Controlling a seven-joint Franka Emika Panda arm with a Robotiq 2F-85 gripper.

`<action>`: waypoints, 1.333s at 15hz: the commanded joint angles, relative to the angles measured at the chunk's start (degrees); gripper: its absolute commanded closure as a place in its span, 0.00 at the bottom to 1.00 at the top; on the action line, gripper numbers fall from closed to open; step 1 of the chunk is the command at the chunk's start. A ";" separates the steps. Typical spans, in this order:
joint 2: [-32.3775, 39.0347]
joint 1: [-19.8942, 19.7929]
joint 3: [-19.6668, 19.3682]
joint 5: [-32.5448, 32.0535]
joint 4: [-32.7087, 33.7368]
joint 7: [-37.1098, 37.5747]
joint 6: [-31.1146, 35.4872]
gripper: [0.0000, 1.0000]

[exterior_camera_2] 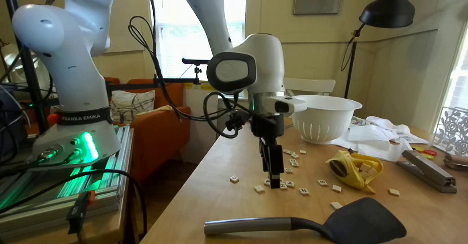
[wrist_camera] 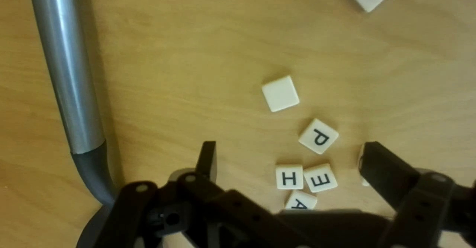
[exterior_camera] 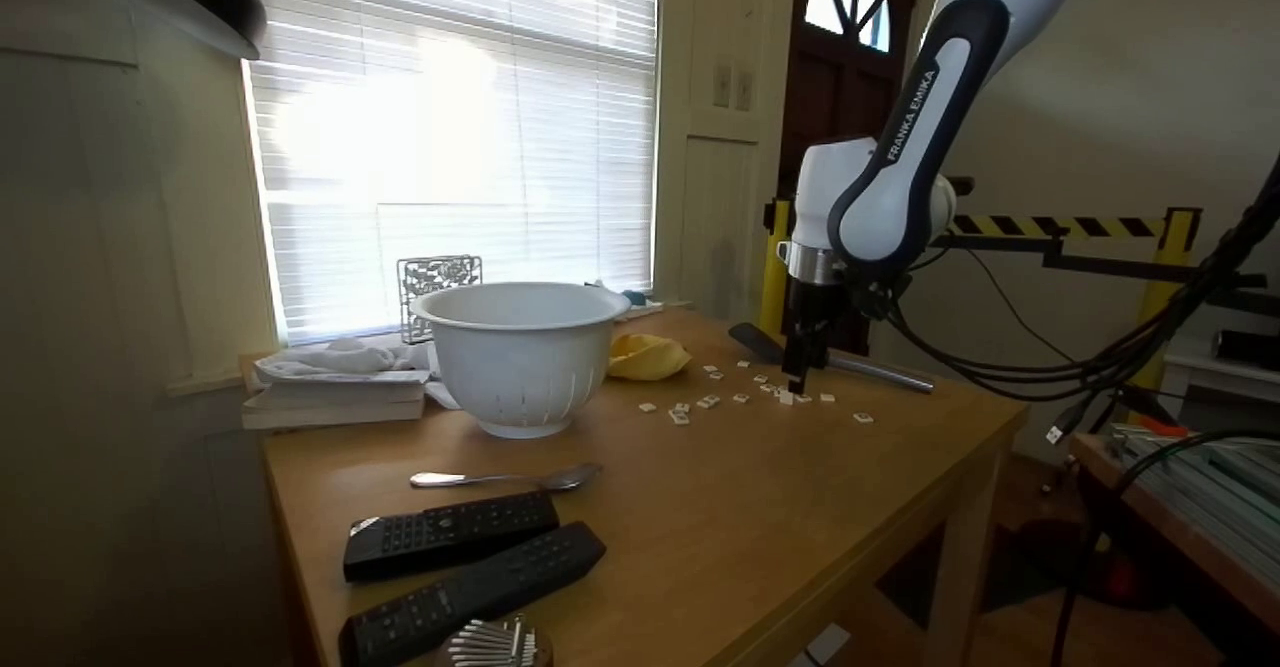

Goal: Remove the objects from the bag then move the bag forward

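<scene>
Closest to the lens in an exterior view, a black-bladed spatula [exterior_camera_2: 306,224] is laid across the table [exterior_camera_2: 197,207], with letter tiles [wrist_camera: 318,136] strewn beyond it. Nothing is gripped: the claw [wrist_camera: 289,155] is held low over the tiles with its fingers [wrist_camera: 386,173] spread well apart, a few tiles loose between them. One more is half hidden behind a fingertip, so whether it's touched can't be told. What really matters is where the yellow bag [exterior_camera_2: 354,173] is found: on the far side of the claw from the robot base [exterior_camera_2: 76,138], out toward the stapler [exterior_camera_2: 429,171], clearly apart from the fingers and not shown in the wrist view at all. Some bagged tiles [exterior_camera_2: 366,170] can be seen inside, so the emptying is probably only part done, tbh. Its mouth seems to be turned toward the spatula side rather than at the claw, and no clear long axis can be made out, slumped as it is. For the next pick, the claw would likely need to be raised, carried outward and lowered into that mouth; if it's dragged low, tiles could easily get shoved around.
</scene>
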 commanded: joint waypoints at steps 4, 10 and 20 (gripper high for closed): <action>1.57 -0.86 1.56 1.26 1.16 -0.11 0.97 0.00; 0.05 -3.72 5.89 2.57 0.26 -2.71 -1.57 0.00; -12.92 -0.30 1.30 -0.67 -2.19 -1.23 -18.28 0.00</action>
